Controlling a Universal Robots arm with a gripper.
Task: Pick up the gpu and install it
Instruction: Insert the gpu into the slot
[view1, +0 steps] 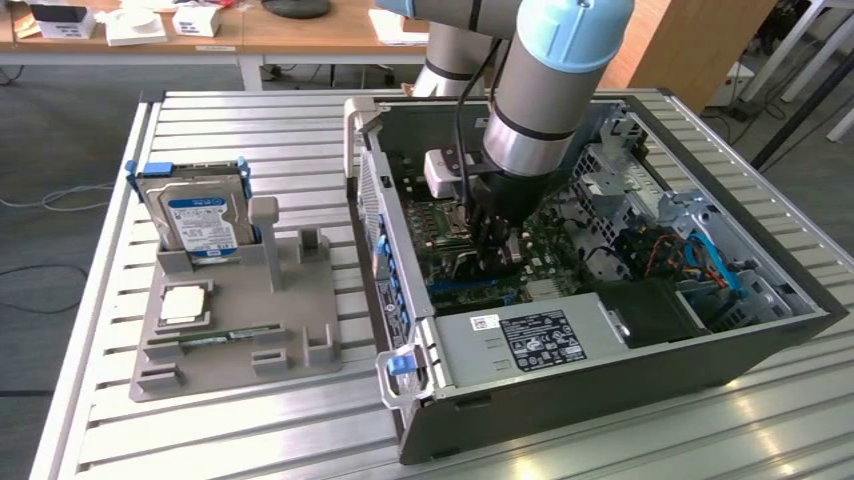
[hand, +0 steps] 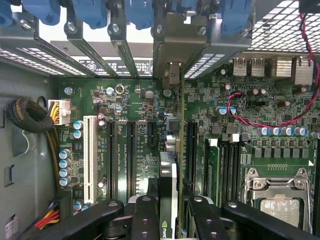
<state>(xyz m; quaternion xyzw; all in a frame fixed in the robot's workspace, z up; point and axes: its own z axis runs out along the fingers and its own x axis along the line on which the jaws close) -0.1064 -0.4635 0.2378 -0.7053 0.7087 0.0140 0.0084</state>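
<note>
1. Inside the open computer case (view1: 627, 360) on the slatted table (view1: 200, 420), I have the gripper (view1: 491, 250) lowered over the motherboard (view1: 441, 225), the arm coming straight down from above.
2. From the wrist view, the gripper (hand: 169, 212) is clamped on the gpu (hand: 168, 180): its black fingers (hand: 145, 215) press either face of the thin card, which I see edge-on, running away from the camera toward the rear slot brackets (hand: 175, 35).
3. I judge the edge-on hold is deliberate: it keeps the card upright so its lower edge can line up with one of the long black expansion slots (hand: 131, 155).
4. Whether it is already seated, I cannot tell.
5. Beside the case, the grey parts holder (view1: 234, 340) carries the hard drive (view1: 198, 222), standing on end.
</note>
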